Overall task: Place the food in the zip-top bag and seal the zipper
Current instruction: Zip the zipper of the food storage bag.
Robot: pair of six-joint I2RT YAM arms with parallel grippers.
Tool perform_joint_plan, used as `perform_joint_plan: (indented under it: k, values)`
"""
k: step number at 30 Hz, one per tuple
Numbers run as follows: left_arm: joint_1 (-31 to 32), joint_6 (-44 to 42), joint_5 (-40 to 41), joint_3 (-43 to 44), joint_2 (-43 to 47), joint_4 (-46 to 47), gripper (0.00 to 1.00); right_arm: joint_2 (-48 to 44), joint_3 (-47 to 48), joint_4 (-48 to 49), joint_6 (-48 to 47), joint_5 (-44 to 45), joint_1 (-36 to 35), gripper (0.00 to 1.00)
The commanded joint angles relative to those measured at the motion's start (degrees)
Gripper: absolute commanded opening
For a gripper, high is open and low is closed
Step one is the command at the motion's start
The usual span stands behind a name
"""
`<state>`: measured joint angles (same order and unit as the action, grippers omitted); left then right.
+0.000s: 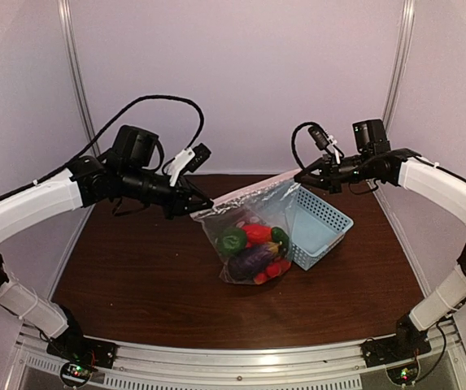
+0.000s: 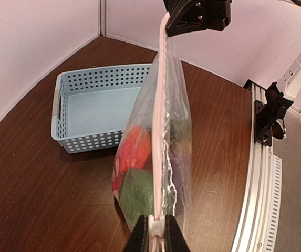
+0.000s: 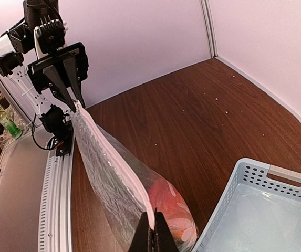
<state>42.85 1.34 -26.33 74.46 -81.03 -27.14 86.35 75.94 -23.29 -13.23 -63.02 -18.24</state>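
Above the brown surface [image 1: 135, 276], the zip-top bag [image 1: 226, 216] is stretched between the left claw [image 1: 207, 206] and right claw [image 1: 298, 176], each clenched on one end of the zipper [image 1: 253, 192]. Food [image 1: 255, 248] weighs it down. The film looks thin, floppy and slippery, so the stiffer zipper strip seems the safest hold.
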Motion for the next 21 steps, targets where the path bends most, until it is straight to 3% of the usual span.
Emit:
perform_joint_plan:
  k: [1,21]
  values:
    - [-1.4,-0.76,1.49,-1.48,2.16,-4.7,0.0,-2.32,-0.79,2.4,0.96,2.61,2.34,0.0]
    - [-3.81,-2.9,2.08,-4.91,5.21,-4.59,0.0,-0.39,-0.41,3.35,2.5,2.22,2.6,0.0]
